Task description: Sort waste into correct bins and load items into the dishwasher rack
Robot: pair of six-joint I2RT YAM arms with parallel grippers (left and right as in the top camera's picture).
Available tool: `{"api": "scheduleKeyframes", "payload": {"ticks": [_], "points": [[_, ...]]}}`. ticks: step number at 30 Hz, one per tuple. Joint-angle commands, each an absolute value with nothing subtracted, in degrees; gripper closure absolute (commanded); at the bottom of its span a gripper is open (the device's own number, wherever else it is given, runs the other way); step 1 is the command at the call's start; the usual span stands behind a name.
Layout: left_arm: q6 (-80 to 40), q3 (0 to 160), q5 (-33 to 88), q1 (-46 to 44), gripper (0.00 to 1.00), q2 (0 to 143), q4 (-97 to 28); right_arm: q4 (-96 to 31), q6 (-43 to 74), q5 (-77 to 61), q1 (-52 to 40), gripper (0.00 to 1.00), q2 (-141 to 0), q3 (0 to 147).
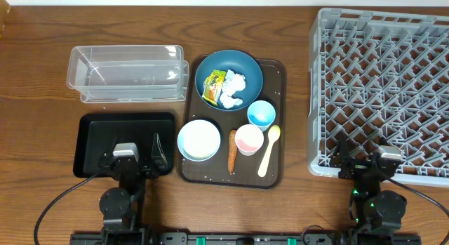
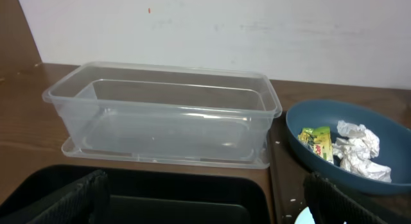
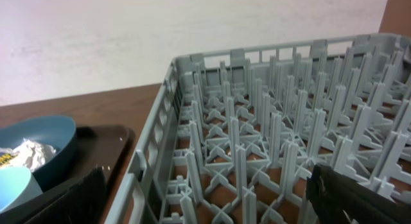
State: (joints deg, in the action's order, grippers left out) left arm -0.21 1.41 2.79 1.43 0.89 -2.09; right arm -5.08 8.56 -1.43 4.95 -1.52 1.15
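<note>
Both arms wait empty, jaws wide apart: the left gripper over the black tray beside the clear tub, the right gripper at the rack edge, each seemingly stationed by its own containers. Wrapper and tissue lie unsorted in the blue bowl on the brown tray.

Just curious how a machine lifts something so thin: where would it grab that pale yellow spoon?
Probably the lower handle, straight down from above, jaws across its narrow width. The pale yellow spoon lies flat on the brown tray, its bowl end close beside the pink cup, while the handle's tail has bare tray on both sides.
</note>
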Motion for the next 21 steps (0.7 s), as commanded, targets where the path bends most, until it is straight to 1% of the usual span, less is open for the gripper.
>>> {"api": "scheduleKeyframes", "payload": {"ticks": [1, 6, 13, 17, 21], "points": [[-1.9, 2.7, 2.3, 1.6, 0.02, 2.7, -4.1, -5.6, 8.1, 0.1, 3.7, 0.01, -3.7, 5.1], [-2.3, 9.4, 2.3, 1.6, 0.02, 11.6, -5.8, -5.8, 8.1, 1.1, 3.7, 0.01, -12.8, 12.5], [-2.2, 25.5, 2.4, 1.6, 0.02, 32.4, -12.7, -7.9, 8.1, 1.1, 3.7, 0.01, -30.9, 25.8], [-2.2, 38.2, 6.6, 1.6, 0.02, 44.8, -22.7, -15.8, 8.1, 1.1, 3.7, 0.01, -41.5, 35.1], [-2.3, 51.2, 10.0, 1.6, 0.02, 55.2, -36.4, -27.9, 7.7, 1.0, 3.7, 0.01, -51.6, 45.5]]}}
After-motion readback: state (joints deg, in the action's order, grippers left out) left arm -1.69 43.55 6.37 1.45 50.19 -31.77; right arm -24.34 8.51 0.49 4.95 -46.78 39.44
